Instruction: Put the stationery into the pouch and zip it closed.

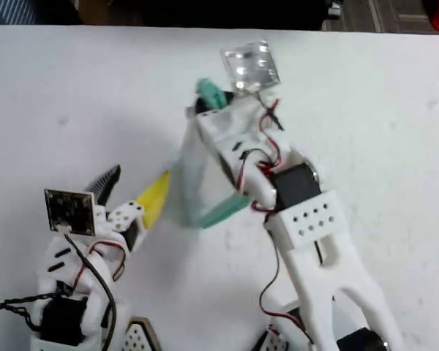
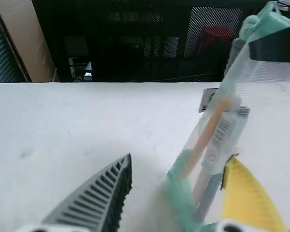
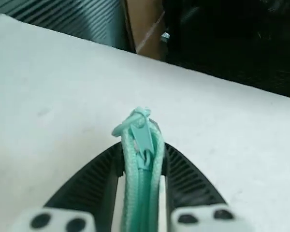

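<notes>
- R gripper (image 3: 142, 149): black jaws pinched shut on the teal zip edge of the pouch (image 2: 217, 137), just under the zip pull (image 3: 140, 126). Pouch hangs from that pinch, its low end down near the table (image 1: 73, 88); can't tell if it touches.
- L gripper (image 2: 180, 158): spread wide, holding nothing. Its yellow finger (image 2: 246, 198) is just beside the pouch's low end, the grey one well apart.
- Inside the clear wall sits the stationery (image 2: 207, 133), pens by the look.
- Risk 1: R grip is on a thin strip only. Pen weight + any tug from L could slip it out, and the pouch drops.
- Risk 2: can't tell if the zip is run fully shut. If there's a gap low down, pens could slide out w/ the pouch hanging like this.
- Risk 3: if L closes on the clear wall, not the seam, it squeezes the pens and twists the pouch.
- Risk 4: pulling the zip w/o L anchoring the far end prob. just bunches the fabric.
</notes>
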